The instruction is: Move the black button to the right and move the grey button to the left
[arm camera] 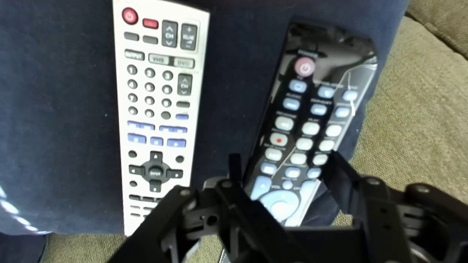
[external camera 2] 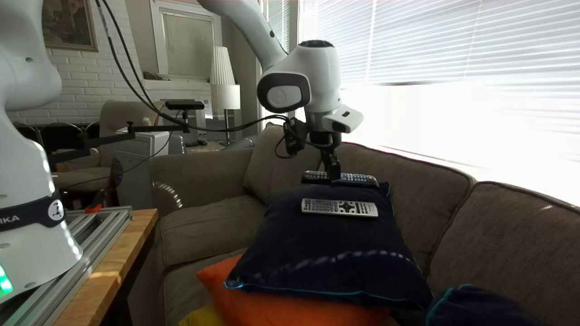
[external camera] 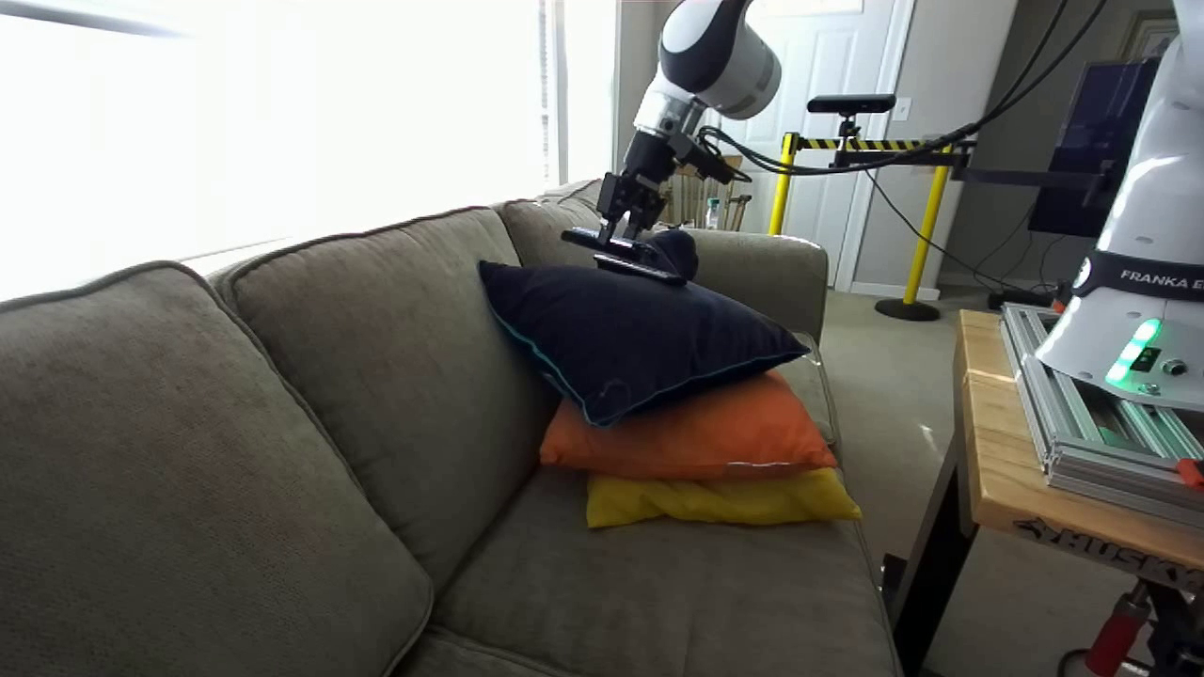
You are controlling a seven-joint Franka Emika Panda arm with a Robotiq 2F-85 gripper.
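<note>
While gripper (arm camera: 286, 166) clamps glossy black remote (arm camera: 305, 122), grey remote (arm camera: 157, 109) just beside gripper, on navy pillow (external camera 2: 326, 253), pale, slim, many-buttoned

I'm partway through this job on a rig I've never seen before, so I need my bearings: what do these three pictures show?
The machine is one white robot arm, ending in a black two-fingered gripper. The two wide pictures are taken from outside the robot, facing the couch from different places; the close-up is taken from the wrist, so the gripper reaches in at the bottom. On the couch, a navy pillow rests on an orange pillow, with a yellow pillow beneath. A silver remote lies on the navy one, apart from the gripper. The fingers stand on either side of a black remote; it may well be held, but I can't tell whether they press on it.
</note>
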